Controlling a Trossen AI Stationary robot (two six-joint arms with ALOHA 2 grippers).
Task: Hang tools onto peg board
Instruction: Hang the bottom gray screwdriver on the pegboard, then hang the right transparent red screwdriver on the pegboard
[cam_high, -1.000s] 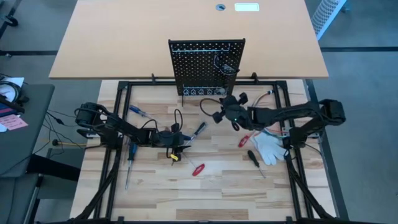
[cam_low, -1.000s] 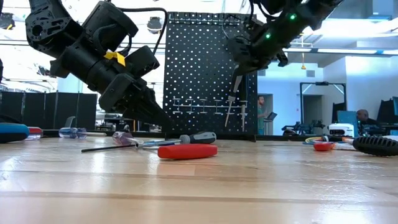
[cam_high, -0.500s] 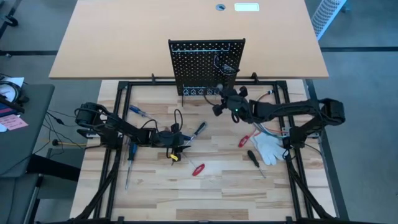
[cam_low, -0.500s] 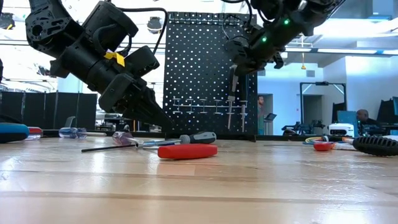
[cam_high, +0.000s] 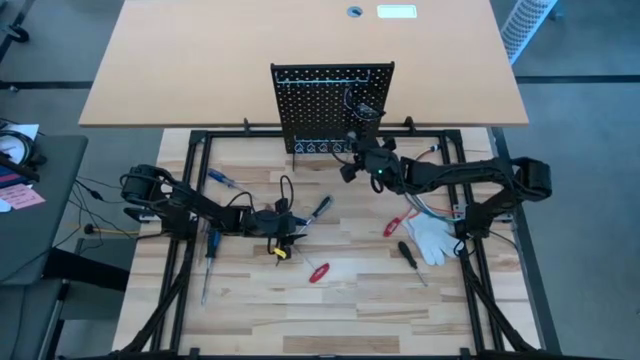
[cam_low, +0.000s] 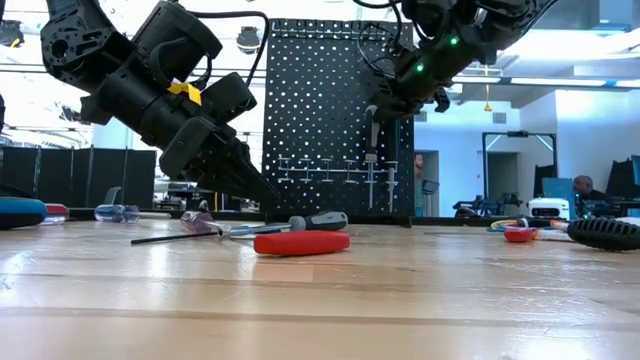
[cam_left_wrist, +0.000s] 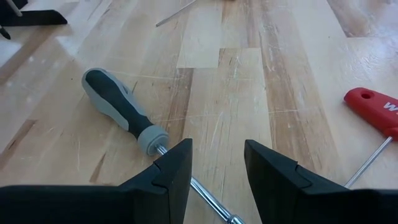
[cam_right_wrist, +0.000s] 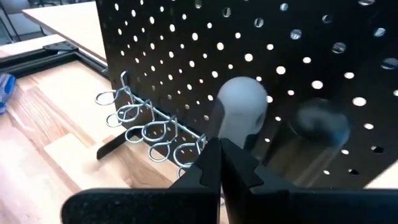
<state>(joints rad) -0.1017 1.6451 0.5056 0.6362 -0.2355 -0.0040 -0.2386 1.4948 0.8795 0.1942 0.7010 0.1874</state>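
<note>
peg board (cam_high: 330, 105): one;
screwdrivers lying on the counter (cam_high: 330, 300): five or six, hard to tell;
white glove (cam_high: 432, 238): one;
arms: two

Light wooden tabletop (cam_high: 340, 300) carrying the upright peg board (cam_high: 333, 108) at its far edge. Lying flat on it: scattered screwdrivers (cam_high: 318, 209), red-handled hex keys (cam_high: 393, 226) and a white glove (cam_high: 433, 238).

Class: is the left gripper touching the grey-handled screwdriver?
Cannot tell. In the left wrist view the left gripper straddles the screwdriver shaft; the fingers hide any contact.
</note>
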